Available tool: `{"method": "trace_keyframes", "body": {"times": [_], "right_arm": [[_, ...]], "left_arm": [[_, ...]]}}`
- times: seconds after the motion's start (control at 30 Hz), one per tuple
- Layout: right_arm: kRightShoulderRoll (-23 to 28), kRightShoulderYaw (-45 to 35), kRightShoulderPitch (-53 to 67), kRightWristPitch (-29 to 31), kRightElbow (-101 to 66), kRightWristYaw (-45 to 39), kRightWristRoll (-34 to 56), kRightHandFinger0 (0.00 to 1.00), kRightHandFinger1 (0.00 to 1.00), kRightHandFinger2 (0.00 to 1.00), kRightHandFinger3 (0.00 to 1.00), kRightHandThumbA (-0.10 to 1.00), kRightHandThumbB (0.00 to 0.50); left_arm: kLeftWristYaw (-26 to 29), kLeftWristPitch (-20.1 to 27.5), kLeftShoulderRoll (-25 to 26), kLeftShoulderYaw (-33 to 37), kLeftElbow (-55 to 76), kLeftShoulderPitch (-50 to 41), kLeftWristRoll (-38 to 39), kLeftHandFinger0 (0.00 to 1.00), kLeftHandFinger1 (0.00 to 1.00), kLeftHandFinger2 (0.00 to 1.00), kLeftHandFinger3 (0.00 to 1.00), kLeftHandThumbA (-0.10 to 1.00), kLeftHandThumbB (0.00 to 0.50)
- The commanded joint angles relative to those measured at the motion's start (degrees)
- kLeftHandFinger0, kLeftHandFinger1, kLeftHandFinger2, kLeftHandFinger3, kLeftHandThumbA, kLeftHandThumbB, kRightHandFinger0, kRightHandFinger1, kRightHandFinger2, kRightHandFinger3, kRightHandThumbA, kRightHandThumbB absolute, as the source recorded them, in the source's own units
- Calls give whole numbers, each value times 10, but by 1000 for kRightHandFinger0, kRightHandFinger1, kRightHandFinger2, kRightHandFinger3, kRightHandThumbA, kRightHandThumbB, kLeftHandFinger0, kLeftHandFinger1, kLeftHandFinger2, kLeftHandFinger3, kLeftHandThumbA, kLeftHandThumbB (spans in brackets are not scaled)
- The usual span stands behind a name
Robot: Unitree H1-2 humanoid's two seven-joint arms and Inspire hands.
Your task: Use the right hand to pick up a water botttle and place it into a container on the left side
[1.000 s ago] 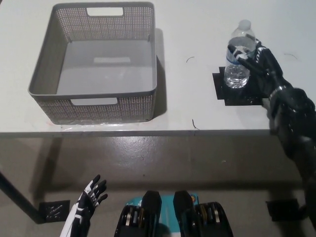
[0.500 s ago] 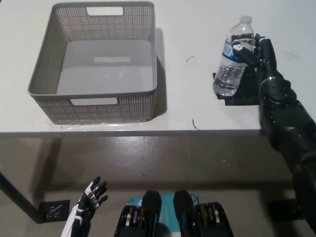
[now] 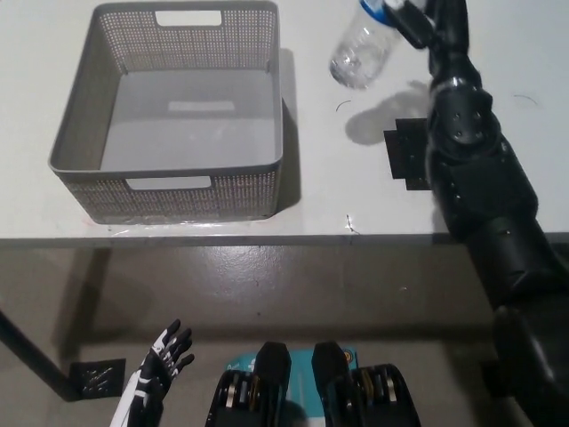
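Bottle (image 3: 360, 55) in the air near the top edge of the frame, right of centre, tilted with its base down-left and its neck running out of view: the pickup looks done. The black right hand (image 3: 418, 20) has its fingers clamped around the bottle's upper part, where a blue band shows; any writing on that band is too small and cropped to read. The bottle hangs clear of the white table (image 3: 338, 191), casting a shadow just below it, and the black square patch (image 3: 406, 160) at the right of the table is bare.

What is left, by my judgement, is the carry leftward and the release: the bottle sits just to the right of the grey basket (image 3: 169, 191), which fills the upper left and holds nothing. A pale rectangular patch lies on its floor; no words can be read there.

The white left hand (image 3: 158, 366) rests at the lower left, below the table edge, fingers spread and holding nothing.
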State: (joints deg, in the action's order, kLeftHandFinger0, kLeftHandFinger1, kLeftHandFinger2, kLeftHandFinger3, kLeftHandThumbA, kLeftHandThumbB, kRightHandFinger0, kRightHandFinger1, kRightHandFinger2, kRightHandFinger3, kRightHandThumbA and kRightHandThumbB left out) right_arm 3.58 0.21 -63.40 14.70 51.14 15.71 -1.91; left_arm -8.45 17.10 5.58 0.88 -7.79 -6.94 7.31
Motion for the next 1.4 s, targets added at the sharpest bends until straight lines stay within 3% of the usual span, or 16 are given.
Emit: {"method": "trace_keyframes", "body": {"times": [0.0, 0.1, 0.2, 0.23, 0.27, 0.33, 0.47, 0.67, 0.77, 0.87, 0.93, 1.07, 1.2, 1.23, 1.33, 1.37], "right_arm": [[-37, 33, -75, -53, -147, 9, -57, 48, 318, 717, 850, -100, 132], [-64, 42, -99, -57, -153, 7, -56, 53, 428, 795, 880, -100, 122], [-91, 48, -123, -59, -142, 0, -53, 47, 452, 816, 882, -100, 110], [-97, 48, -128, -59, -139, -3, -51, 97, 427, 767, 841, -100, 212], [-108, 52, -136, -61, -132, 1, -55, 19, 331, 711, 783, -100, 149], [-137, 72, -159, -37, -89, 15, -79, 0, 263, 741, 830, -100, 118], [-166, 103, -181, -5, -6, 35, -109, 0, 238, 718, 817, -100, 124], [-192, 161, -236, 28, 178, 65, -150, 0, 173, 614, 752, -100, 126], [-192, 183, -248, 28, 231, 63, -160, 2, 178, 623, 740, -100, 153], [-190, 200, -249, 21, 264, 67, -171, 0, 155, 610, 690, -100, 139], [-190, 209, -246, 18, 279, 71, -177, 0, 185, 639, 701, -100, 155], [-188, 211, -238, -2, 293, 61, -174, 0, 221, 653, 670, -100, 148], [-185, 215, -228, 4, 299, 80, -181, 0, 164, 624, 680, -100, 169], [-181, 219, -225, 5, 300, 87, -187, 0, 201, 676, 746, -100, 163], [-177, 218, -221, 5, 301, 101, -187, 0, 264, 730, 743, -100, 193], [-175, 216, -219, 6, 299, 108, -187, 59, 390, 914, 920, 54, 253]], "left_arm": [[-10, 11, 8, 1, 11, 0, 0, 1000, 1000, 1000, 1000, 1000, 214], [-10, 12, 9, 3, 12, -2, -5, 1000, 1000, 1000, 1000, 1000, 239], [-20, 13, 11, 7, 10, 1, 5, 1000, 1000, 1000, 1000, 1000, 241], [-21, 13, 12, 8, 8, 2, 5, 1000, 1000, 1000, 1000, 1000, 234], [-20, 15, 12, 9, 7, 3, 2, 1000, 1000, 1000, 1000, 1000, 231], [-21, 4, 11, 9, 12, 5, 5, 1000, 1000, 1000, 1000, 1000, 237], [-25, -4, 13, 12, 21, 4, 10, 1000, 1000, 1000, 1000, 1000, 204], [-26, 7, 18, 14, 21, 3, -6, 1000, 1000, 1000, 1000, 1000, 221], [-31, 7, 21, 17, 20, 7, -4, 1000, 1000, 1000, 1000, 1000, 198], [-36, -2, 21, 20, 23, 11, 1, 1000, 1000, 1000, 1000, 1000, 202], [-36, -8, 23, 21, 32, 9, -2, 1000, 1000, 1000, 1000, 1000, 188], [-29, -4, 26, 22, 36, 12, -24, 1000, 1000, 1000, 1000, 1000, 212], [-34, -5, 27, 23, 34, 15, -19, 1000, 1000, 1000, 1000, 1000, 234], [-35, -6, 28, 24, 35, 15, -19, 1000, 1000, 1000, 1000, 1000, 229], [-39, 0, 31, 26, 34, 16, -21, 1000, 1000, 1000, 1000, 1000, 221], [-40, -1, 32, 27, 36, 16, -23, 1000, 1000, 1000, 1000, 1000, 220]]}}
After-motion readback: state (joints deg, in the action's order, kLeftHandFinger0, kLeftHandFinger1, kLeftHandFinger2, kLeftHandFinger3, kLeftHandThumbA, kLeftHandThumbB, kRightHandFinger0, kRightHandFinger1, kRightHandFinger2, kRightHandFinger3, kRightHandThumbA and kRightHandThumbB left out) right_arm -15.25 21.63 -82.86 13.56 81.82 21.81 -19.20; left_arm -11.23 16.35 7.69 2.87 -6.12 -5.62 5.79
